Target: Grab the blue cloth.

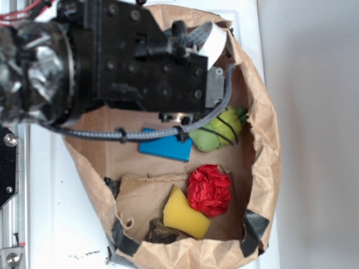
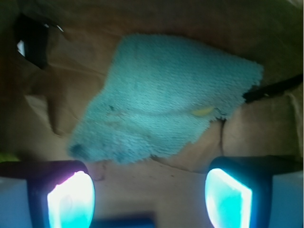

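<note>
In the wrist view the blue cloth [image 2: 166, 99], a fuzzy teal towel with ragged edges and a small yellowish spot, lies flat on brown paper. My gripper [image 2: 149, 192] is open, its two glowing pads [image 2: 71, 199] standing wide apart just short of the cloth's near edge, with bare paper between them. In the exterior view the arm [image 1: 140, 56] covers the upper part of the paper bag and the cloth is hidden beneath it.
A torn brown paper bag [image 1: 263, 140] rings the work area. Inside lie a rigid blue block [image 1: 166, 147], a green plush toy [image 1: 219, 130], a red crumpled ball [image 1: 209, 190], a yellow sponge [image 1: 185, 214] and a dark lump [image 1: 162, 231].
</note>
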`<state>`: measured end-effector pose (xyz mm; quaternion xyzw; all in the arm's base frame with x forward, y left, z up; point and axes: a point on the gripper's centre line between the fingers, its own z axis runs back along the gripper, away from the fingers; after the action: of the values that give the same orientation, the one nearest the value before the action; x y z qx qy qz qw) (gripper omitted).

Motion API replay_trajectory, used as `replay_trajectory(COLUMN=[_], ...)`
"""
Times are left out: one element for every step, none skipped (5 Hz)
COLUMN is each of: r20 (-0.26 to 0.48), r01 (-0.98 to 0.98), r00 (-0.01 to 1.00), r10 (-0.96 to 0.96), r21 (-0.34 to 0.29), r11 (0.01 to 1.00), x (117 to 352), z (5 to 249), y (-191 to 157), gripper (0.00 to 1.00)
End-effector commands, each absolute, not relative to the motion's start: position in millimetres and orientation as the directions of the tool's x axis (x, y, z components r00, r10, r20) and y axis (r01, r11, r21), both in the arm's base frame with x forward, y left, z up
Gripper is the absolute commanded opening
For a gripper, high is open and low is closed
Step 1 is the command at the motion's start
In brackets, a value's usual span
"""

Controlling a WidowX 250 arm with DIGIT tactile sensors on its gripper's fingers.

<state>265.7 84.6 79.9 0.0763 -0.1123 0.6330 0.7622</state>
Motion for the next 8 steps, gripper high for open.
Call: replay_trajectory(r20=[0.358,0.394,0.421,0.440,0.453,0.438,0.426,0.408], r01=[-0.983,-0.984,-0.984,-0.986,-0.985,-0.982,-0.981,-0.981], r00=[0.096,0.079,0.058,0.025,0.016,-0.011,-0.036,-0.052], r10=[0.929,0.916,0.905,0.898,0.891,0.899,0.904,0.912], r21=[-0.112,-0.115,-0.131,-0.139,-0.145,-0.172,-0.189,-0.194], r11=[0.145,0.134,0.124,0.095,0.091,0.072,0.050,0.031], x=[265,255,258,258,257,259,258,257], z=[86,79,76,75,75,76,75,74], y=[108,113,115,116,115,115,114,113], gripper=[1.00,1.00,1.00,1.00,1.00,1.00,1.00,1.00])
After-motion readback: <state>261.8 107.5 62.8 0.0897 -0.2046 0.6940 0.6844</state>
